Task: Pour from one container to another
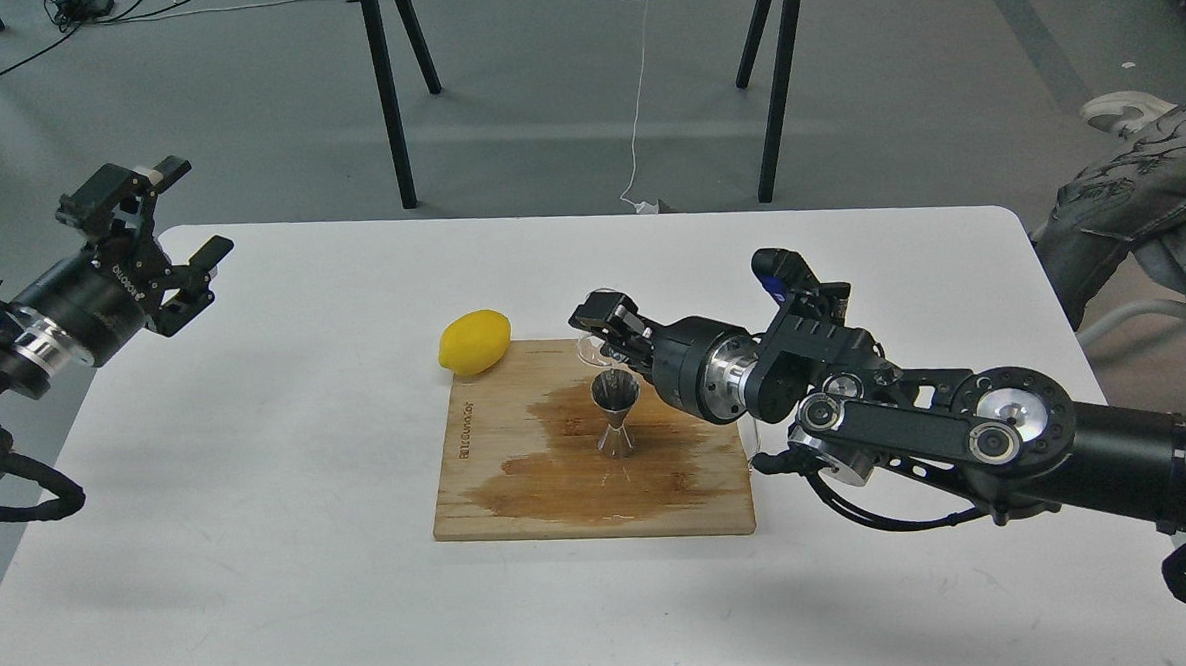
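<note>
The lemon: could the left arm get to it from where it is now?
Probably yes. The left gripper hangs open over the table's left side, and nothing stands between it and the lemon at the wooden board's corner.

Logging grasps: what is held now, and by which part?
Right gripper holds the tiny clear glass cup by its side wall; left gripper is open and holds nothing.
</note>
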